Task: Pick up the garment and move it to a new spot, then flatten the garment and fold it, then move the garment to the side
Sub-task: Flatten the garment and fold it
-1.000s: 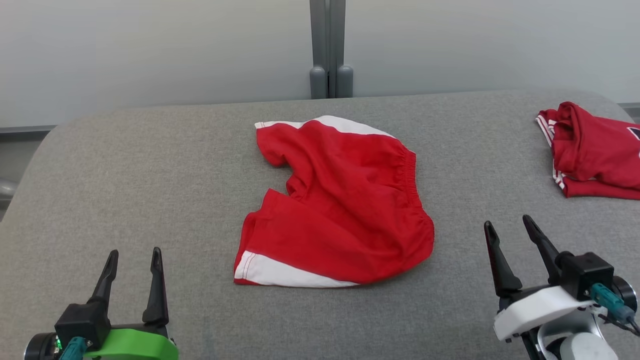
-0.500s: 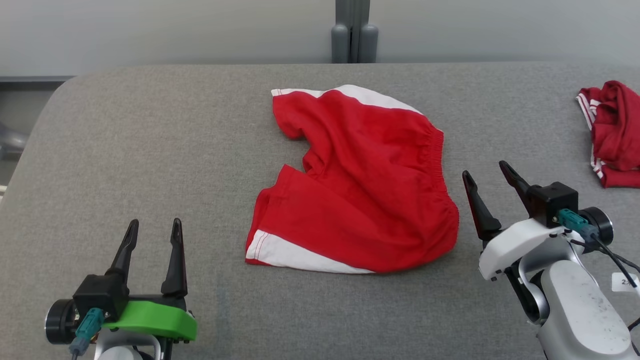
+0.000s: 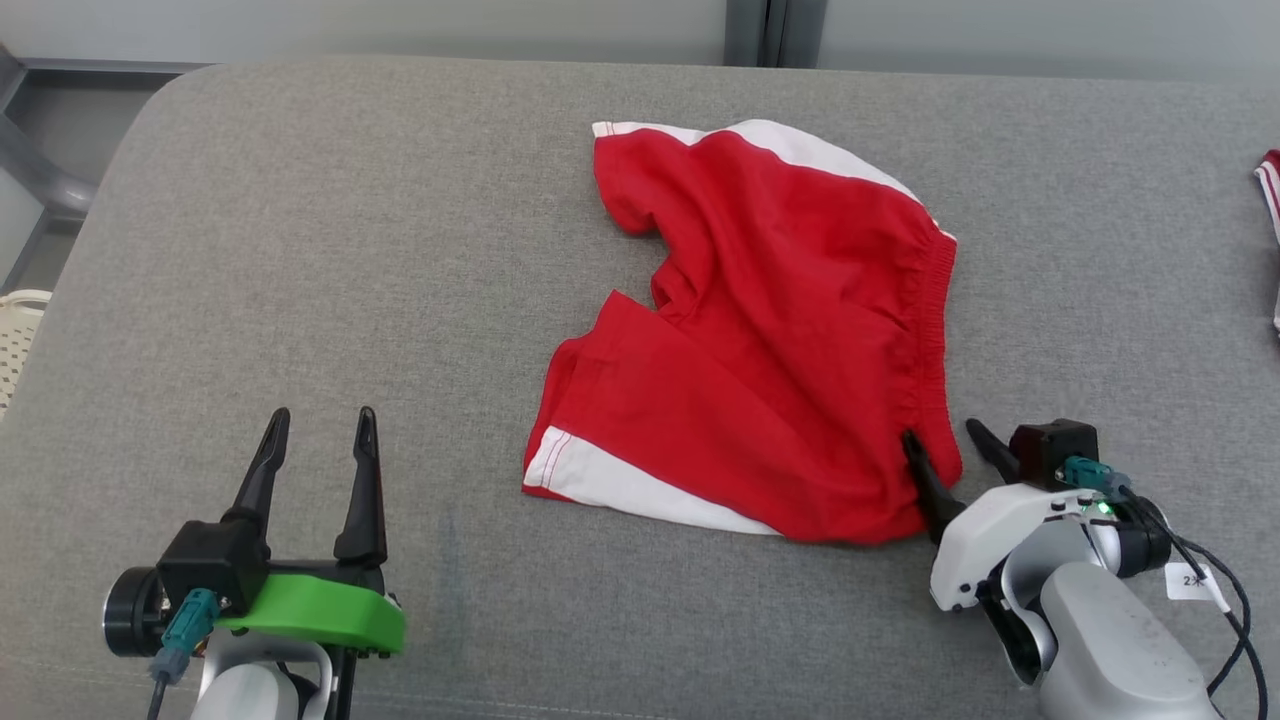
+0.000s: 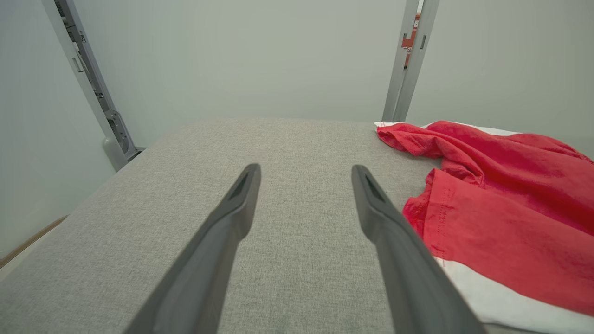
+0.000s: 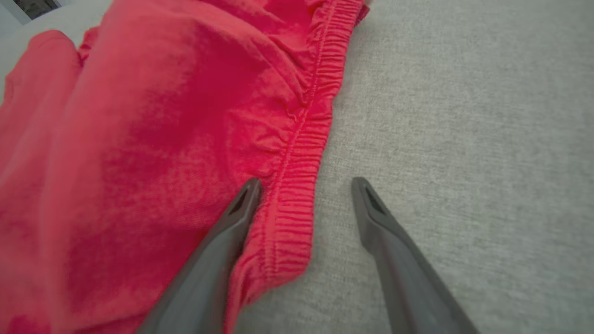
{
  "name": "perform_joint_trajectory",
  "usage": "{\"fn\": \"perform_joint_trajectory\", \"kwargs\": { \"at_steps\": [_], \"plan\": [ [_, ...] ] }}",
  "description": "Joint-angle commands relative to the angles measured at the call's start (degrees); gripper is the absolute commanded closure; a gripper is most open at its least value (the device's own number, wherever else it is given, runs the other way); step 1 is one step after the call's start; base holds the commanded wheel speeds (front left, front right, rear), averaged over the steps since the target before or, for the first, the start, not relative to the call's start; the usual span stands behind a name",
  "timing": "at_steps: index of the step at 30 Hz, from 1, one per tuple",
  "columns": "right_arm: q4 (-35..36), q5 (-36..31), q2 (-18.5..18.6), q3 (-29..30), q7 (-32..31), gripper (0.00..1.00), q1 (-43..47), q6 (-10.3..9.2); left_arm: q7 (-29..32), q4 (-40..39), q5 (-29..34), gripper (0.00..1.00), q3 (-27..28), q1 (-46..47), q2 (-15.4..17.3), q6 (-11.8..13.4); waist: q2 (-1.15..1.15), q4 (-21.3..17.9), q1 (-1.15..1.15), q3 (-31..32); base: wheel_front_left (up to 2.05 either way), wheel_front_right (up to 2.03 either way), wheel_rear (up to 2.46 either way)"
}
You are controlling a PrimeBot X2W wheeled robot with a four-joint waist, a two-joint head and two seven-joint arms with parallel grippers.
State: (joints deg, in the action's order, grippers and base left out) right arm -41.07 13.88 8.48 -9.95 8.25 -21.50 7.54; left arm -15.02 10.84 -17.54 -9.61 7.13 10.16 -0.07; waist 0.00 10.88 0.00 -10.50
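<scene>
**Head view: right gripper straddles the shorts' waistband, nothing gripped yet**

Nearest the robot, the left gripper [image 3: 323, 412] hovers over bare grey table [image 3: 300, 200], jaws spread wide and empty, well apart from the cloth. The right gripper [image 3: 938, 432] is also fully released. One finger rests on the red shorts [image 3: 780, 330] just inside the elastic waistband [image 3: 935, 300], and the other is over bare table, so the near waistband corner lies between them.

The shorts lie crumpled mid-table, with a white hem [image 3: 620, 480] toward the robot. I judge this to be a pick-up.

- **Top layer only:** the jaws may pinch just the upper layer of elastic, so the shorts would gape open when lifted.
- **Bunching:** the finger on the cloth may shove it into a bunch instead of getting under it.
- **Snagging:** a tip may catch in the soft table covering.
- **One-corner lift:** the shorts would likely set down more rumpled, making flattening harder.

Farther off, a second red garment [image 3: 1268, 180] lies at the table's right edge. A pale perforated basket [image 3: 15, 340] sits past the left edge, and its contents cannot be seen.
</scene>
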Motion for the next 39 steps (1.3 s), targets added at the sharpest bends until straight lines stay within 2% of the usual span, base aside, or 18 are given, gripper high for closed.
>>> {"fn": "perform_joint_trajectory", "kwargs": {
  "at_steps": [1,2,4,10,16,23,31,34,39],
  "plan": [
    [-1.31,1.13,-0.2,-0.27,0.03,0.28,-0.51,-0.12,-0.17,0.15,0.45,0.0,0.21,0.83,-0.21,-0.33,0.0,-0.01,0.0,-0.09,0.0,0.0,0.0],
    [-2.38,2.05,-0.44,-0.64,-0.11,0.71,-0.67,-0.11,-0.16,0.29,0.68,0.0,0.24,0.75,-0.34,-0.43,0.0,-0.17,0.0,-0.07,0.0,0.0,0.0],
    [-3.82,3.73,-0.89,-1.27,-0.1,1.0,-0.77,-0.11,-0.17,0.52,1.07,0.0,0.25,0.78,-0.51,-0.67,0.0,-0.46,0.0,0.06,0.0,0.0,0.0],
    [-5.68,7.19,0.36,-3.02,1.75,1.0,-0.92,-0.13,-0.17,0.95,1.95,0.0,0.83,0.47,-0.61,-1.06,0.0,-1.86,0.0,1.58,0.0,0.0,0.0],
    [-1.87,8.98,3.19,-3.75,4.45,1.0,2.21,-0.12,-0.16,1.2,2.23,0.0,1.39,-1.29,-0.84,-1.28,0.0,-4.05,0.0,3.62,0.0,0.0,0.0],
    [8.33,10.27,7.74,-0.65,3.8,1.0,11.17,-0.12,-0.16,0.97,2.46,0.0,1.78,-2.82,-1.45,-1.52,0.0,-6.24,0.0,5.05,0.0,0.0,0.0],
    [24.35,9.93,7.24,5.15,-2.11,1.0,22.64,-0.11,-0.17,0.58,2.81,0.0,2.42,-2.85,-2.04,-1.91,0.0,-7.14,0.0,4.28,0.0,0.0,0.0],
    [29.27,9.26,6.13,5.74,-3.4,1.0,22.94,-0.11,-0.17,0.76,3.05,0.0,2.45,-2.44,-2.35,-2.2,0.0,-6.97,0.0,3.9,0.0,0.0,0.0],
    [35.05,8.32,5.35,5.01,-5.07,1.0,18.07,-0.1,-0.17,1.07,3.46,0.0,2.04,-0.72,-2.94,-2.81,0.0,-5.56,0.0,2.59,0.0,0.0,0.0]
  ]
}}
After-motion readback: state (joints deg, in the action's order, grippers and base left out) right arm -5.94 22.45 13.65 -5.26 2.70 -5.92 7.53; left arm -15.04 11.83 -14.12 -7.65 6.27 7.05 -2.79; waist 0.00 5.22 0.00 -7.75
